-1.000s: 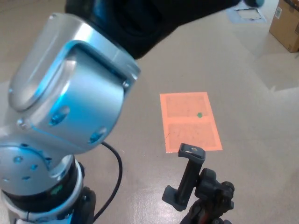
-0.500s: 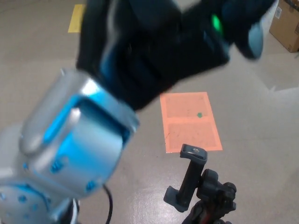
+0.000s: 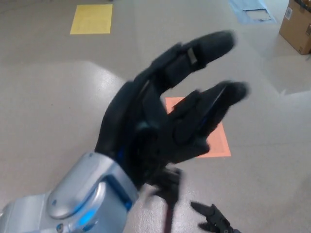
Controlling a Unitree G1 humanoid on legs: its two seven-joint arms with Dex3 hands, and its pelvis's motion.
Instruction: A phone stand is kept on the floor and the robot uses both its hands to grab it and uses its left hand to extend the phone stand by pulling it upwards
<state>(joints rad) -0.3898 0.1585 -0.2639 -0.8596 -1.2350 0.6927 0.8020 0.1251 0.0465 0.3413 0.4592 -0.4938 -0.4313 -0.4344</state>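
Since 0.5 s ago the left hand [image 3: 160, 126] has dropped lower in the head view, now covering the phone stand [image 3: 214, 221], of which only dark parts show at the bottom edge on the floor [image 3: 48, 97]. An orange floor patch [image 3: 218, 141] lies partly behind the hand; a yellow patch [image 3: 91, 18] sits far back, a cardboard box [image 3: 297, 24] at the upper right. The fingers [image 3: 209, 46] are spread apart, holding nothing. The right hand's fingertips show at the bottom edge
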